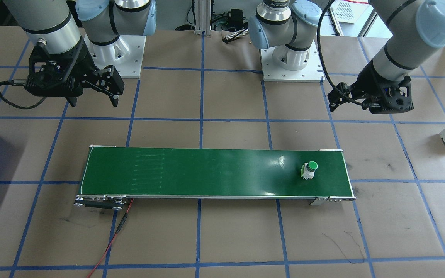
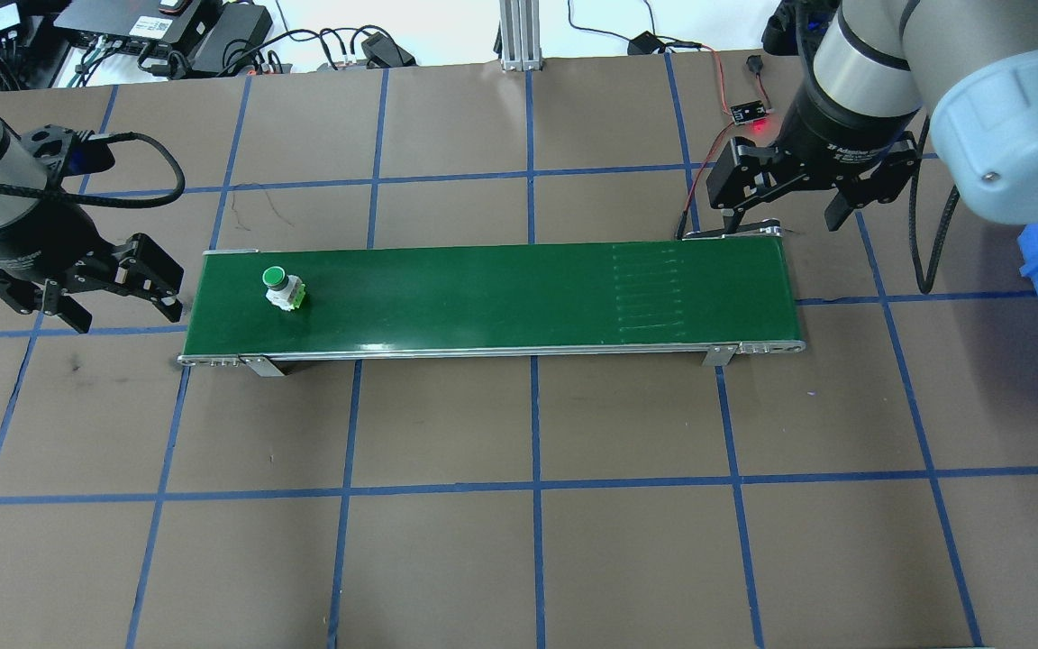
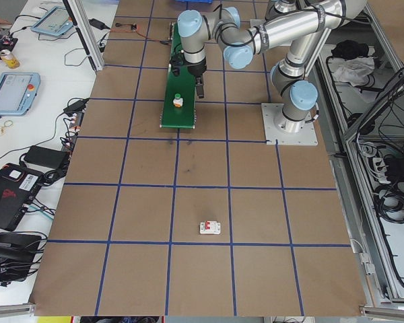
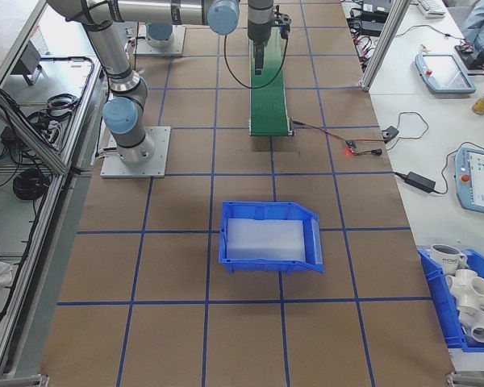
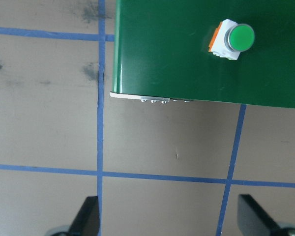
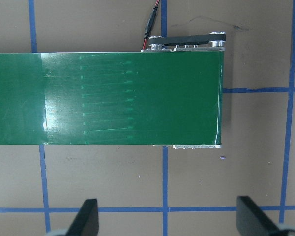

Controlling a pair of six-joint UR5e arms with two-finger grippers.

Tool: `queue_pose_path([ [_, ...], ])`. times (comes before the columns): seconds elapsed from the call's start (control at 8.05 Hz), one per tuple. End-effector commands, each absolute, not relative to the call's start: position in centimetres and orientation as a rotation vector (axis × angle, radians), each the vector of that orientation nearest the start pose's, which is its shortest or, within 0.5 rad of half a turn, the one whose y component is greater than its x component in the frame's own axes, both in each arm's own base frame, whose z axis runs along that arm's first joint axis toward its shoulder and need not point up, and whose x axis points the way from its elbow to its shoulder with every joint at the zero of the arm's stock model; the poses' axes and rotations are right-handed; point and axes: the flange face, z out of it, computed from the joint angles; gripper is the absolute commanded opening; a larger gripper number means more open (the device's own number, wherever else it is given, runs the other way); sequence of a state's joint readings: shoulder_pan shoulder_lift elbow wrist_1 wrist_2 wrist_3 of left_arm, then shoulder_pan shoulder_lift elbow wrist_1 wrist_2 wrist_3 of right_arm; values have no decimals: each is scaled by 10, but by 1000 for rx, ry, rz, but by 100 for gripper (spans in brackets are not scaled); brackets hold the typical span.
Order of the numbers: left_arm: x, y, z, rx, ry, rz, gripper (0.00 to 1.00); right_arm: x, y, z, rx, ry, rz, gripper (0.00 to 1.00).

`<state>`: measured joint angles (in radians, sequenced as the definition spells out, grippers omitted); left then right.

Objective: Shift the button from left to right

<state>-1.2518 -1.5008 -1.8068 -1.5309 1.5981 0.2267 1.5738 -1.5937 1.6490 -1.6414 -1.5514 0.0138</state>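
One green-capped whitish push-button [image 2: 281, 287] upright on green conveyor belt's [image 2: 483, 297] left end, ready for transport | left gripper [image 2: 82, 293] spread, empty | right gripper [image 2: 785, 198] spread, waiting at far end

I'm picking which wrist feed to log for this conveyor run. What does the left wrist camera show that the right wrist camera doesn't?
Only the left wrist view shows the button, standing green cap up on the belt near the conveyor's end. Only the right wrist view shows the faint ridged lines on the belt and the red wire at the far roller. Both share the green conveyor belt, the taped brown table, and open fingertips at the bottom corners.
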Motion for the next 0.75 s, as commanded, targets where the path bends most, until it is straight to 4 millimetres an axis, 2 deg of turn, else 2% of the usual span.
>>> queue_pose_path([
  [0.0, 17, -457, 435, -269, 3090, 153, 100, 137, -483, 468, 17, 3121, -24, 100],
  [0.12, 14, -458, 437, -273, 3099, 147, 100, 137, -483, 466, 14, 3126, -19, 100],
  [0.25, 2, -458, 438, -250, 3101, 146, 100, 137, -483, 466, 14, 3129, -19, 100],
  [0.5, -52, -466, 430, -198, 3082, 129, 100, 136, -484, 463, 12, 3132, -10, 100],
  [0.62, -60, -467, 428, -185, 3091, 132, 100, 137, -485, 463, 12, 3128, -9, 100],
])
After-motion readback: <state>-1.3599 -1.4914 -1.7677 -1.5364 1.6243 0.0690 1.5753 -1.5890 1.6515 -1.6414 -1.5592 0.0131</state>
